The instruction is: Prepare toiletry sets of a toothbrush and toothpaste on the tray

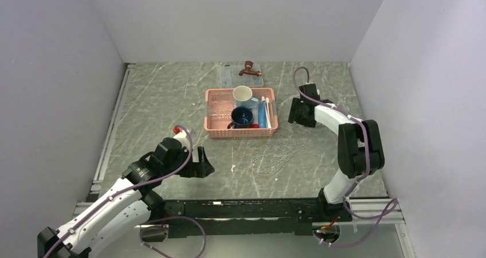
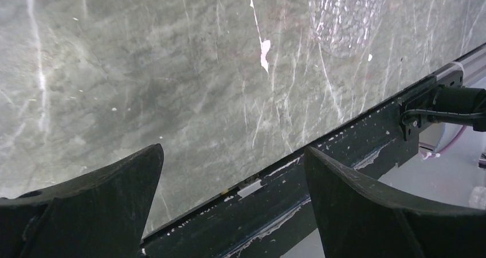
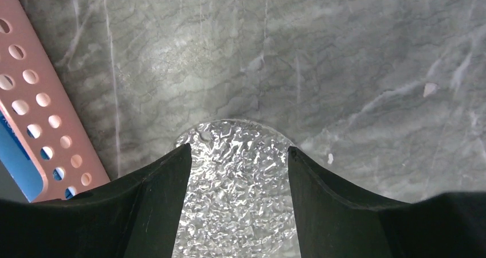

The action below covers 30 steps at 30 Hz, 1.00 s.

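The left pincer (image 1: 203, 169) (image 2: 232, 150) hangs low over the near part of the surface (image 1: 160, 103), close to the black rail (image 1: 240, 207) along its front edge. Its fingers are spread wide with nothing between them.

A little farther in, toward the middle, a clear tray (image 1: 269, 155) (image 2: 344, 17) of crinkled plastic lies flat on the surface. It is faint against the grey marbling, and it looks empty.

Behind it stands the pink basket (image 1: 240, 133) (image 3: 40, 114). A dark blue mug (image 1: 242, 118) sits at its centre and a white cup (image 1: 242, 94) just behind the mug. In the right-hand part the toothpaste (image 1: 262, 116) (image 3: 20, 166) – a light-blue tube – lies lengthwise. The toothbrushes (image 1: 267, 112), pale sticks, lie just beside it on the right, against the basket wall.

The right pincer (image 1: 295, 112) (image 3: 239, 149) is just to the right of the basket, pointing down. Its fingers stand partly apart. The same clear tray (image 3: 238, 212), crinkled and round-ended, shows in the gap and runs on under both fingers, so it does not look clamped between them.

At the far edge lies a larger clear tray (image 1: 229, 74) with a brown tap-shaped thing (image 1: 250, 69) on it.
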Tool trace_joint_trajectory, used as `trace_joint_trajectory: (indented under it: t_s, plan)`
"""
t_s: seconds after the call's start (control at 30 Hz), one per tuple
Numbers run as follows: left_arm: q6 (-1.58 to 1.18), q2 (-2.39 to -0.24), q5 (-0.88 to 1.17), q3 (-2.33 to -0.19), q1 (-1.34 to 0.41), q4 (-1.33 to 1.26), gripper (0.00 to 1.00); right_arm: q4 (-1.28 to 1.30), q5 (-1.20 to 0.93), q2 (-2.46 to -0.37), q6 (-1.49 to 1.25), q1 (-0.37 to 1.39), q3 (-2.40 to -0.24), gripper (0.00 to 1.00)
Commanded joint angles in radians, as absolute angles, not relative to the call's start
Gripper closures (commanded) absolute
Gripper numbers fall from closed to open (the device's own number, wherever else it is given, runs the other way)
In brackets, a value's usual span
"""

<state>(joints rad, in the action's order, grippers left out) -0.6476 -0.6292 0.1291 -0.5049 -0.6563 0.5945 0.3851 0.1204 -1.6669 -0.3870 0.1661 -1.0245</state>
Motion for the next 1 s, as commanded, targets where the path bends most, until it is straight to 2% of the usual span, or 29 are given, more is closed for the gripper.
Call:
trace_joint_trajectory:
  t_s: [0.0, 0.57, 0.97]
  plan:
    - [-0.697, -0.626, 0.194, -0.473, -0.660, 0.489, 0.01, 0.335, 0.108, -1.688, -0.417, 0.161, -1.081, 0.34]
    - [-0.679, -0.588, 0.189, -0.433, -0.659, 0.506, 0.01, 0.335, 0.150, -1.778, -0.440, 0.163, -1.097, 0.32]
    - [-0.667, -0.568, 0.184, -0.446, -0.658, 0.520, 0.01, 0.337, 0.174, -1.695, -0.495, 0.194, -0.965, 0.31]
